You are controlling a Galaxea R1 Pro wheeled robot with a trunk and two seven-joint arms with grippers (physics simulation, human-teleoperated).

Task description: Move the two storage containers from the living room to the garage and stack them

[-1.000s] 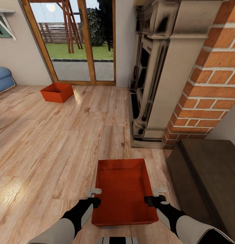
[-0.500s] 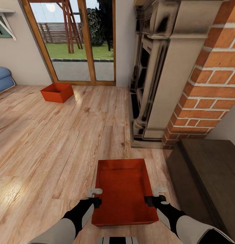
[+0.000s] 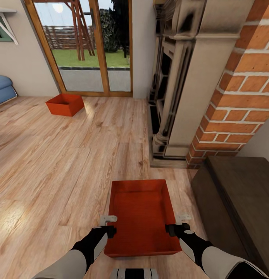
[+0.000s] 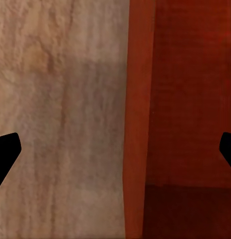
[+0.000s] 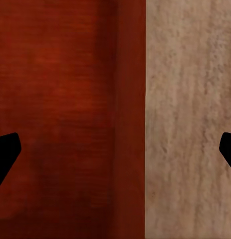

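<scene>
Head view. Living room: light wood-plank floor (image 3: 64, 162), brick fireplace (image 3: 212, 89) at right, wood-framed glass doors (image 3: 88, 46) at far left, corner of a blue sofa (image 3: 2, 90) at the left edge, dark wooden cabinet (image 3: 239, 201) at near right. 2 orange-red storage containers noted. Near container (image 3: 140, 217) resting on the planks directly ahead of the robot, open top upward, between both arms. Far container (image 3: 65, 104) on the planks just in front of the glass doors, well apart from the near one. Left end effector (image 3: 107, 224) positioned at the near container's left wall; right end effector (image 3: 176, 224) at its right wall.

Left wrist view. Near container's left wall (image 4: 139, 119) seen edge-on, running between 2 dark fingertips (image 4: 5, 154) set wide apart, 1 over the planks, the other over the tray interior. Left end effector spread wide, straddling the wall, not clamped on it.

Right wrist view. Near container's right wall (image 5: 130, 119) likewise running between 2 widely separated fingertips (image 5: 5, 154), tray interior on one side, planks on the other. Right end effector spread wide, straddling the wall, no grip.
</scene>
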